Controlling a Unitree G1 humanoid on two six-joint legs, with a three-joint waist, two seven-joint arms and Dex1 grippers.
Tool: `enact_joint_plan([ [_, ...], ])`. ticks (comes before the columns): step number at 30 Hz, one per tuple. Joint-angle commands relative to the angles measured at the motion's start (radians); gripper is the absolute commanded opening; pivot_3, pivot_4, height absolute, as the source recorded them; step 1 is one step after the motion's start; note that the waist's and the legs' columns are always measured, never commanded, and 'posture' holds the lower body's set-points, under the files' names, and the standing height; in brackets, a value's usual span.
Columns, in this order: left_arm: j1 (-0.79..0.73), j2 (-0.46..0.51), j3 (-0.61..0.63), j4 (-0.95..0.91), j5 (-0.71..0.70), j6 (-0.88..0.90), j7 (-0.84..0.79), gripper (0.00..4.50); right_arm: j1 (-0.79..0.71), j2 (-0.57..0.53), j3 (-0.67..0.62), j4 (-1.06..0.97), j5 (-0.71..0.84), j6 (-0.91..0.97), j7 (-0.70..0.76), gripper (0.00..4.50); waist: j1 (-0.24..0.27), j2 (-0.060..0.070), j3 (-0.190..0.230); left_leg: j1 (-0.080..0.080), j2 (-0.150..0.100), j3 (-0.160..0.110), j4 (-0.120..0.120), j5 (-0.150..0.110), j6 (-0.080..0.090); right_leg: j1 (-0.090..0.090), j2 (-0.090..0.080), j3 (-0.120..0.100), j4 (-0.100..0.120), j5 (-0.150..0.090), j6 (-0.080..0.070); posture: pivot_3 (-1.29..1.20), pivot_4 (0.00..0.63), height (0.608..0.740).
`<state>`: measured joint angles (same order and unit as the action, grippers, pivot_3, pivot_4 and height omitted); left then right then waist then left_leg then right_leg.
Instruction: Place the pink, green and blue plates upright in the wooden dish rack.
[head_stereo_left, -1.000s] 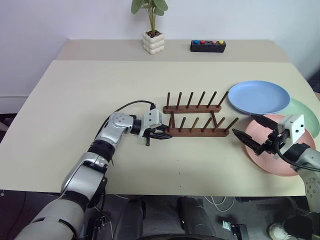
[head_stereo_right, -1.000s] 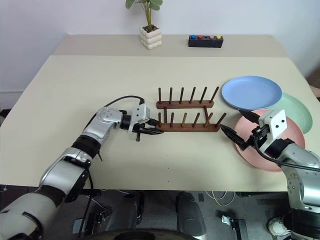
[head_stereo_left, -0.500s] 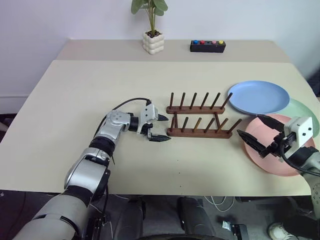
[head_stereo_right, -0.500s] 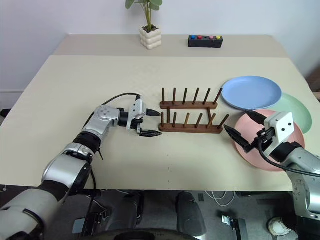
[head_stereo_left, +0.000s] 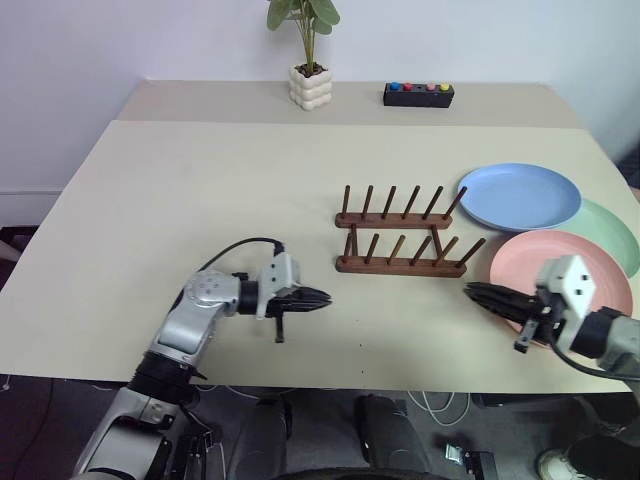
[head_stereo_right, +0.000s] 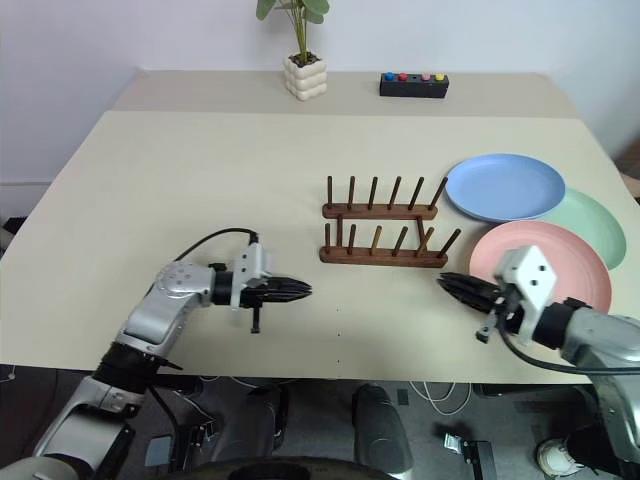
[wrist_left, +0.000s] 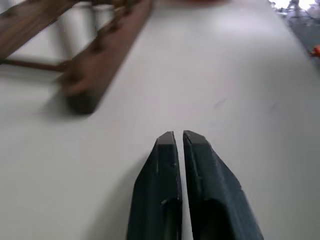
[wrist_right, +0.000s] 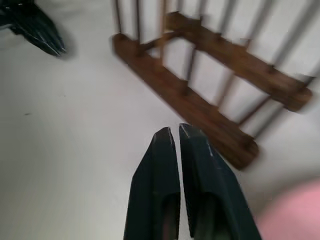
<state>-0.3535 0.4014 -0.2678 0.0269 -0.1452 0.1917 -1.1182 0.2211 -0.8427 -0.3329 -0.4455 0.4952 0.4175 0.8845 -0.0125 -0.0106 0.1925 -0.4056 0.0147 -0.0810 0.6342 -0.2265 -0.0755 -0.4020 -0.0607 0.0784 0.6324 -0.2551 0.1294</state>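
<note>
counter (head_stereo_left: 200, 190): beige, carries everything.
wooden dish rack (head_stereo_left: 402, 243): mid-counter, long axis running left to right, pegs upright, no plate in it.
blue plate (head_stereo_left: 519, 195): flat, right of the rack.
pink plate (head_stereo_left: 545, 270): flat, near edge behind the right gripper.
green plate (head_stereo_left: 615, 232): flat, mostly covered by the other two.
left gripper (head_stereo_left: 318, 298): fingers together, holding nothing, pointing right.
right gripper (head_stereo_left: 477, 292): fingers together, holding nothing, pointing left.

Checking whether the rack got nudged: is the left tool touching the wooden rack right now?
Apart. In the left eye view, bare table separates the left tool, shut and empty, from the near end of the wooden rack.
</note>
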Motion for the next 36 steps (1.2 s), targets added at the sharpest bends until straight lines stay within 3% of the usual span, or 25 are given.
enact_joint_plan([
  [1,-0.004,-0.022,-0.039,-0.044,0.076,0.055,0.118,0.08,-0.025,-0.019,0.089,-0.02,-0.11,0.007,-0.053,0.06,0.0,0.0,0.0,0.0,0.0,0.0,0.0,0.0,0.0,0.0,0.0,0.0,0.0,0.0,0.0,0.0,0.15,0.73],
  [6,-0.023,-0.087,-0.054,-0.025,0.101,0.079,0.226,0.08,-0.102,0.039,0.213,0.075,-0.239,-0.014,-0.15,0.06,-0.001,0.0,0.0,0.0,0.0,0.0,0.0,0.0,0.0,0.0,0.0,0.0,0.0,0.0,0.0,0.0,0.15,0.73],
  [12,-0.047,-0.123,-0.06,0.011,0.108,0.076,0.278,0.08,-0.168,0.057,0.273,0.207,-0.346,-0.052,-0.202,0.06,-0.002,0.0,0.0,0.0,0.0,0.0,0.0,0.0,0.0,0.0,0.0,0.0,0.0,0.0,0.0,0.0,0.15,0.73],
  [36,-0.146,-0.19,-0.008,0.203,0.144,0.001,0.492,0.08,-0.415,0.154,0.34,0.458,-0.488,-0.214,-0.272,0.06,-0.004,-0.001,-0.001,0.007,0.0,0.0,-0.001,0.0,0.0,0.006,0.0,0.0,-0.001,0.0,0.001,0.0,0.15,0.73],
])
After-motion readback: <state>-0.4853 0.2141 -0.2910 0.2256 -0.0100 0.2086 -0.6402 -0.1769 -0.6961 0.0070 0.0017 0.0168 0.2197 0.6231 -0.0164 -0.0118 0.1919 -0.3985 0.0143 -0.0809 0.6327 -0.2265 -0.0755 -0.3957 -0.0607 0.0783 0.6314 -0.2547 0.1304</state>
